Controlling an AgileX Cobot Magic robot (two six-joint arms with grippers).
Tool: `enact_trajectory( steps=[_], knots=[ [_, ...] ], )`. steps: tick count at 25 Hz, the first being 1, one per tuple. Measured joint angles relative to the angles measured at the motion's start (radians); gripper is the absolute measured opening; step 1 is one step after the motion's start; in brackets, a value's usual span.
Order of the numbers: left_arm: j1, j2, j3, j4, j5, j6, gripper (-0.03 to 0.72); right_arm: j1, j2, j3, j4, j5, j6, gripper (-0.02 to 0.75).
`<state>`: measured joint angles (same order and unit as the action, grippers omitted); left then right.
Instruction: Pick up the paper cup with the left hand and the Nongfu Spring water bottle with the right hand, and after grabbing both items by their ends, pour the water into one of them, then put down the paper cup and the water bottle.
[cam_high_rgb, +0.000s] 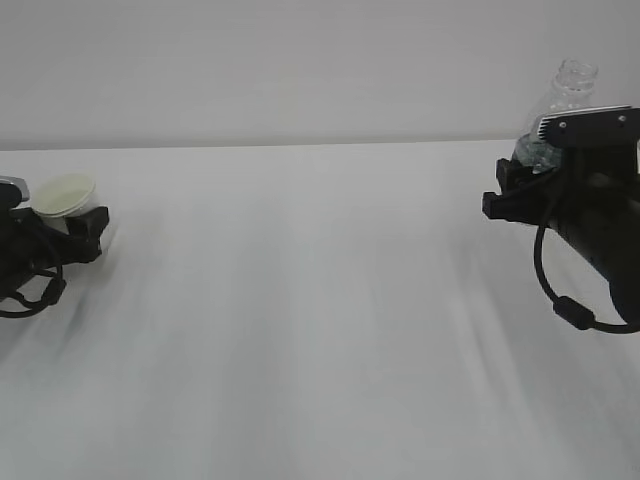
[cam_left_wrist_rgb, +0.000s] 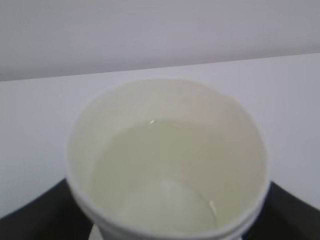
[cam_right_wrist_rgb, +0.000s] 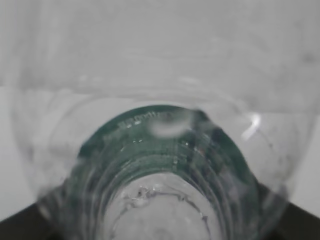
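1 paper cup (cam_high_rgb: 66, 193), 1 water bottle (cam_high_rgb: 562, 105), 2 robot arms (cam_high_rgb: 40, 245), prob. nothing else

Our two arms, set well apart.
We hold the left hand (cam_high_rgb: 85, 232) low at the far left and the right hand (cam_high_rgb: 520, 190) raised at right, jaws parted.

Bottle (cam_high_rgb: 560, 110) base hidden behind right pincer (cam_high_rgb: 520, 190).

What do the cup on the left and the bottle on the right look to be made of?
The paper cup: apparently paper, matte white with a rolled rim and pale cream lining; a liquid line shows inside. The Nongfu Spring water bottle: looks like thin clear plastic, glossy and ribbed, see-through at its open threaded neck, with a dark green label lower down.
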<state>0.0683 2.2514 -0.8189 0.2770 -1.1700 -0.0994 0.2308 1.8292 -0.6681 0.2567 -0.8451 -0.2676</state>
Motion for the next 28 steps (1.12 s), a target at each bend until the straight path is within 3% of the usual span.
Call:
enact_trajectory(
  steps=[2, 5, 11, 28],
  knots=[
    [0.000, 0.002, 0.000, -0.006, 0.009, 0.000, 0.605, 0.000, 0.000, 0.000, 0.000, 0.000, 0.000, 0.483],
    [0.000, 0.007, 0.000, -0.015, 0.011, 0.000, 0.632, 0.000, 0.000, 0.000, 0.000, 0.000, 0.000, 0.483],
    [0.000, 0.003, 0.019, -0.016, 0.013, 0.000, 0.638, 0.000, 0.000, 0.000, 0.000, 0.000, 0.000, 0.483],
    [0.000, -0.183, 0.252, -0.010, 0.015, 0.002, 0.624, 0.000, 0.000, 0.000, 0.000, 0.000, 0.000, 0.483]
  ],
)
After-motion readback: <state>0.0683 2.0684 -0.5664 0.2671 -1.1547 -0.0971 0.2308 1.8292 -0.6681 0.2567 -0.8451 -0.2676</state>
